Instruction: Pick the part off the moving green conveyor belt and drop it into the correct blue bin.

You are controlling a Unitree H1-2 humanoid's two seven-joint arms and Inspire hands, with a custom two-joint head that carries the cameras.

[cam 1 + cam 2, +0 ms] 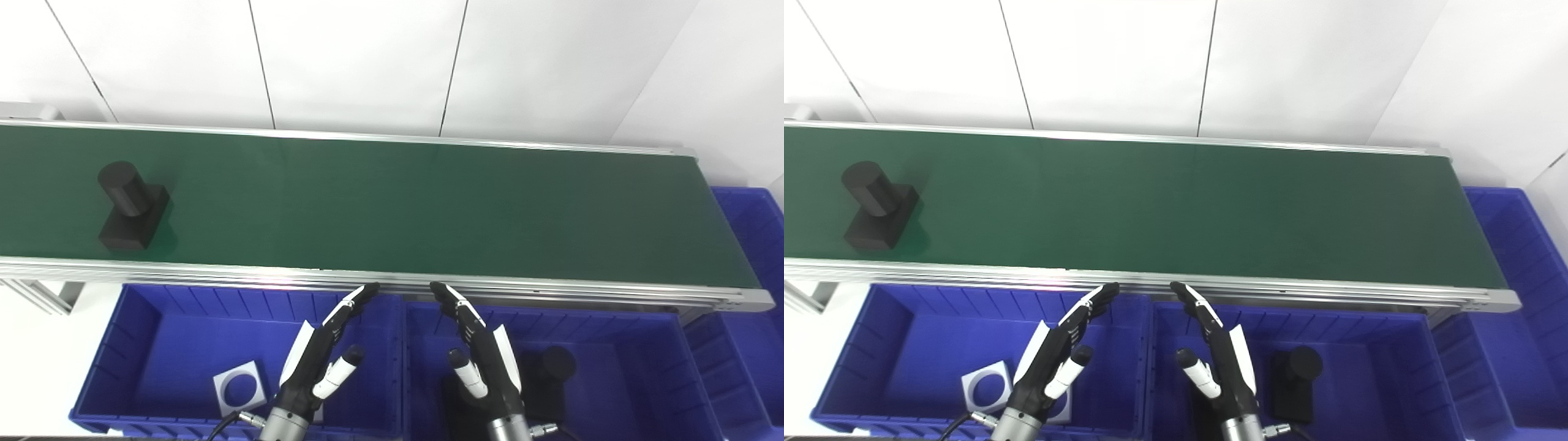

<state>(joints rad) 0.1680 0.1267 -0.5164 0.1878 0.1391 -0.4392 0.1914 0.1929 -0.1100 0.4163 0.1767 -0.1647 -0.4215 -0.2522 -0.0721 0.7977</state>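
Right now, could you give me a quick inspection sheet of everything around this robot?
Surface: green conveyor belt, bare apart from one part.
Job's things: black part on the belt's left end; left blue bin holds white square plates with round holes; middle blue bin holds a matching black part.
Clutter: nothing seen.
Hands: left hand and right hand, both open, holding nothing, above the bins.
Cables: thin black one at the left wrist.
Surroundings: white wall panels; third blue bin at the belt's right end.
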